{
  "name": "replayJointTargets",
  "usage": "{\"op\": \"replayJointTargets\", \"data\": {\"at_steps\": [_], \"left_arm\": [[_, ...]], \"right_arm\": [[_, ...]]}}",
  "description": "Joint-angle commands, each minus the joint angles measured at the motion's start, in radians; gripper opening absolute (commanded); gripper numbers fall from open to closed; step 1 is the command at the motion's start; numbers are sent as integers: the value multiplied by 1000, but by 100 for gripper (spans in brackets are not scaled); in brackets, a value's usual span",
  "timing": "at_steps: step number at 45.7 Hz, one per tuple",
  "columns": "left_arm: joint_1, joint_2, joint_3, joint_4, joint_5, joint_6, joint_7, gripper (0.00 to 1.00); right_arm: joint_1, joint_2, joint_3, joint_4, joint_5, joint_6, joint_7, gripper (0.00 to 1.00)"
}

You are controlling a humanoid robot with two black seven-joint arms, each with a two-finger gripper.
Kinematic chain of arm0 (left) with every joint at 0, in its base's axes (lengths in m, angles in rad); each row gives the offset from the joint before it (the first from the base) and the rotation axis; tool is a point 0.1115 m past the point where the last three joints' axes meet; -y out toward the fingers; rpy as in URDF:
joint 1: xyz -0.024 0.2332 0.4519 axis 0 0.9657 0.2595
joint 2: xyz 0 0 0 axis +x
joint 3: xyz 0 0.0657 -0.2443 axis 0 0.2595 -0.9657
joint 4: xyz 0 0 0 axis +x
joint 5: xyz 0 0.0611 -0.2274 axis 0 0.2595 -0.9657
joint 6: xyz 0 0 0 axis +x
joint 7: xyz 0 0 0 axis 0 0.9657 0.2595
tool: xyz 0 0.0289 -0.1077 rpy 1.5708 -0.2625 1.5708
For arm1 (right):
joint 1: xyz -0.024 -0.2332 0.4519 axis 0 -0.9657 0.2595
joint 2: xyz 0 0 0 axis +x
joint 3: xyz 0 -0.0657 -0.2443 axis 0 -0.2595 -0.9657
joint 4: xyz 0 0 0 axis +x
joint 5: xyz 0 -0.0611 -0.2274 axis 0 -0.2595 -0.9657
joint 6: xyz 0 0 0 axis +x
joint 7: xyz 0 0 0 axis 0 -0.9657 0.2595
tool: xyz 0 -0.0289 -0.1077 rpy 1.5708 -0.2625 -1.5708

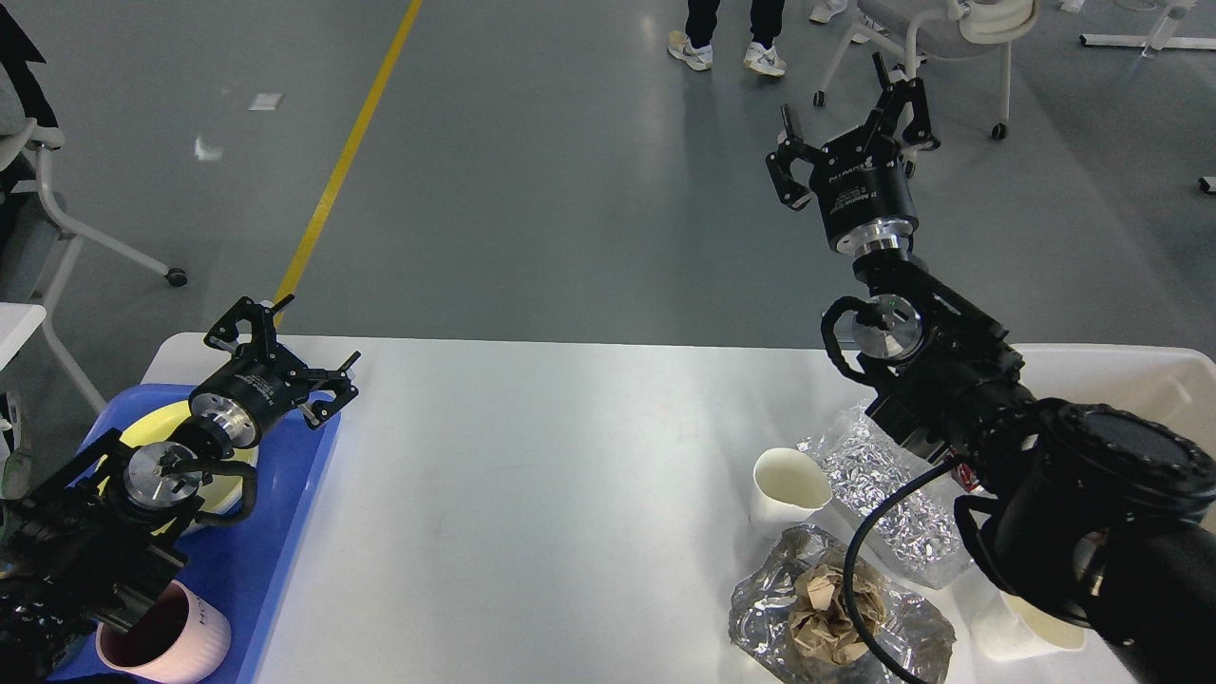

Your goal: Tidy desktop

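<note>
The white desktop (532, 494) fills the lower half of the head view. At its right stand a white paper cup (787, 486), a crumpled sheet of foil (888, 494), and a foil wrapper holding crumpled brown paper (836, 613). A second white cup (1031, 627) lies partly hidden under my right arm. My right gripper (850, 119) is raised high past the far edge, open and empty. At the left, my left gripper (283, 344) hovers open and empty over the corner of the blue tray (275, 532).
The blue tray holds a yellow bowl (223, 475) and a pink mug (166, 641). A cream-white bin (1140, 380) stands off the right edge, partly behind my right arm. Wheeled chairs (940, 57) and a person's feet (727, 52) are on the floor beyond.
</note>
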Motion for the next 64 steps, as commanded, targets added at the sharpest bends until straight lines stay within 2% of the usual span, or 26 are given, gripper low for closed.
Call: {"op": "replayJointTargets", "data": {"at_steps": [1, 13, 18, 26, 30, 33, 38, 47, 50, 53, 58, 64], "left_arm": [[-1, 0, 0, 0, 0, 0, 0, 100], [-1, 0, 0, 0, 0, 0, 0, 100], [-1, 0, 0, 0, 0, 0, 0, 100], [-1, 0, 0, 0, 0, -2, 0, 100], [-1, 0, 0, 0, 0, -2, 0, 100], [-1, 0, 0, 0, 0, -2, 0, 100], [-1, 0, 0, 0, 0, -2, 0, 100], [-1, 0, 0, 0, 0, -2, 0, 100], [-1, 0, 0, 0, 0, -2, 0, 100], [-1, 0, 0, 0, 0, -2, 0, 100], [-1, 0, 0, 0, 0, 0, -1, 100], [-1, 0, 0, 0, 0, -2, -4, 100]], "right_arm": [[45, -38, -178, -3, -1, 2, -1, 100], [200, -158, -648, 41, -5, 15, -1, 100], [267, -239, -754, 205, -5, 15, -1, 100], [355, -348, -983, 573, -5, 17, -1, 100], [410, -349, -1147, 656, -8, 17, -1, 100], [456, -354, -1242, 665, -8, 17, -1, 100], [525, -363, -1315, 681, -7, 17, 1, 100], [626, -363, -1376, 836, -11, 32, -14, 100], [656, -350, -1423, 886, -36, 57, -40, 100], [708, -310, -1472, 963, -91, 78, -97, 100], [804, -244, -1534, 1073, -179, 94, -232, 100], [901, -158, -1551, 1184, -196, 100, -436, 100]]}}
